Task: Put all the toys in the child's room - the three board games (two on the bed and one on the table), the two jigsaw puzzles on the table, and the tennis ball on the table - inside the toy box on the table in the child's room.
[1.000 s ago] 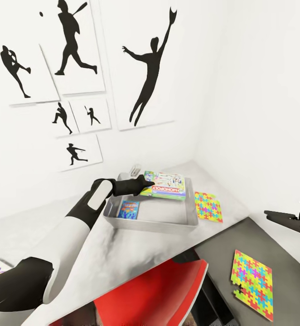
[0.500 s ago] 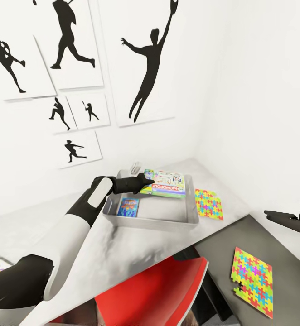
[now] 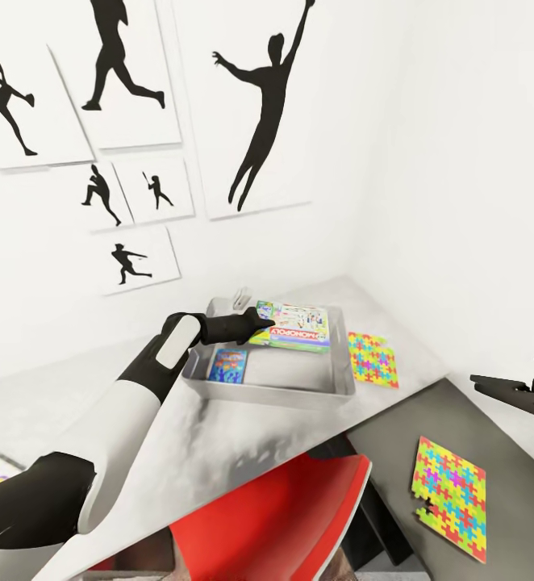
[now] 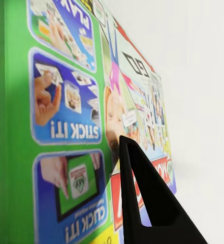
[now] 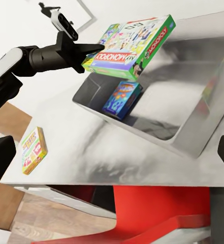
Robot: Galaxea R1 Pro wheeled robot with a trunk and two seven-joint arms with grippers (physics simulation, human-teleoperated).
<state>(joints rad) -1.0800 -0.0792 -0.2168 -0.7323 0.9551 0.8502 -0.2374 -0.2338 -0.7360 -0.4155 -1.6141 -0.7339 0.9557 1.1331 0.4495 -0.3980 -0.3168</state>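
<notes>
My left gripper (image 3: 256,326) is shut on the green-edged Monopoly board game (image 3: 298,327), holding it tilted just above the far part of the pale grey toy box (image 3: 267,394). A blue board game (image 3: 228,365) lies inside the box. A small yellow board game (image 5: 33,149) lies on the table (image 3: 194,452) near its left end. One jigsaw puzzle (image 3: 372,360) lies on the pale table right of the box, and another (image 3: 450,496) on the dark side table. My right gripper (image 3: 481,382) hangs open at the right, holding nothing. The tennis ball is out of view.
A red chair (image 3: 275,516) is tucked under the table's front edge. White walls with black baseball silhouettes (image 3: 259,121) close the corner behind the table. The small white object (image 3: 239,299) above my left gripper is its wrist camera.
The whole view has shifted, so the wall pictures sit higher in frame. The left gripper still holds the Monopoly box over the toy box, barely moved. The right gripper has not moved.
</notes>
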